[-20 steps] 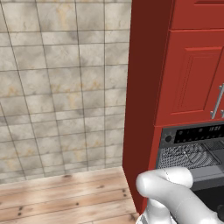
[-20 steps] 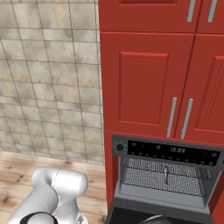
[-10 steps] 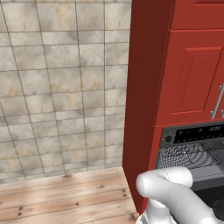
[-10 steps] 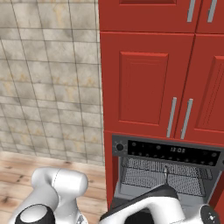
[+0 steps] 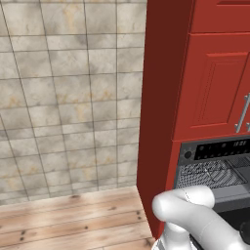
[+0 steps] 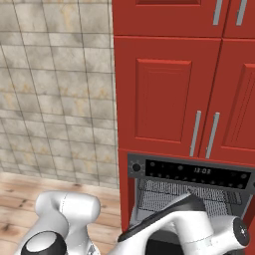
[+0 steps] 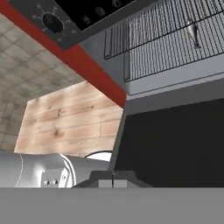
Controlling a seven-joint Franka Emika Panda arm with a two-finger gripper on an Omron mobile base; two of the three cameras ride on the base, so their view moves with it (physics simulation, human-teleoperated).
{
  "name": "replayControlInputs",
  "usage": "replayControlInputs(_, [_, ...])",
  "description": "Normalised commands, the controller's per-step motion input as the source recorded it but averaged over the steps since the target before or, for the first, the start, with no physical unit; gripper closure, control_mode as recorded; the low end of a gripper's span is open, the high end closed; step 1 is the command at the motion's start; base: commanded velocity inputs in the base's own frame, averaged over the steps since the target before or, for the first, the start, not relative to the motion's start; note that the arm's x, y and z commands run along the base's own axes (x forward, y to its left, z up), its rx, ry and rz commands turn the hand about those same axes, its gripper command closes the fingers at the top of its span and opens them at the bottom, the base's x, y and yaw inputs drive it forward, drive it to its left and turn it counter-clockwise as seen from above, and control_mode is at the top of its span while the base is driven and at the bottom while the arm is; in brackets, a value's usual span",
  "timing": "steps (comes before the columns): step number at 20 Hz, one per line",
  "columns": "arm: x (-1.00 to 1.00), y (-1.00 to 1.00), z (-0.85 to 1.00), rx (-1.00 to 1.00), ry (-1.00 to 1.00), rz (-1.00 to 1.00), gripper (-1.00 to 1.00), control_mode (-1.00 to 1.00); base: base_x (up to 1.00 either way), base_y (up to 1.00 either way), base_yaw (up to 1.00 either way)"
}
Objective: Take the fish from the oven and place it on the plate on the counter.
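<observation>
The black oven (image 6: 194,172) stands open in the red cabinetry, its dark door (image 7: 175,140) folded down. In the hand view the small silvery fish (image 7: 192,33) lies on the grey wire rack (image 7: 166,48) far inside, at the upper right. My gripper (image 7: 113,183) hangs low outside the oven, in front of the door's near corner and well short of the fish; its fingertips touch with nothing between them. In the right base view my white forearm (image 6: 184,224) crosses the oven opening. The plate and the counter are out of view.
Red cabinet doors with silver handles (image 6: 196,132) rise above the oven. A red side panel (image 5: 158,122) borders it on the left. Beyond lie a tiled wall (image 5: 68,97) and a wooden floor (image 5: 73,219).
My forearm has swung up into the right base view and now crosses the oven mouth, covering the fish there. The base and the oven have not shifted.
</observation>
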Motion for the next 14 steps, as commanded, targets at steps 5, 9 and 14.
replayControlInputs(5, [0.41,0.26,0.02,0.04,-0.24,0.28,1.0,-1.0,0.0,0.0,0.0])
replayControlInputs(9, [0.31,0.0,-0.03,0.02,-0.31,0.15,1.0,-1.0,0.0,0.0,0.0])
replayControlInputs(14, [0.03,0.1,-0.7,0.03,-0.48,-0.02,1.0,-1.0,0.0,0.0,0.0])
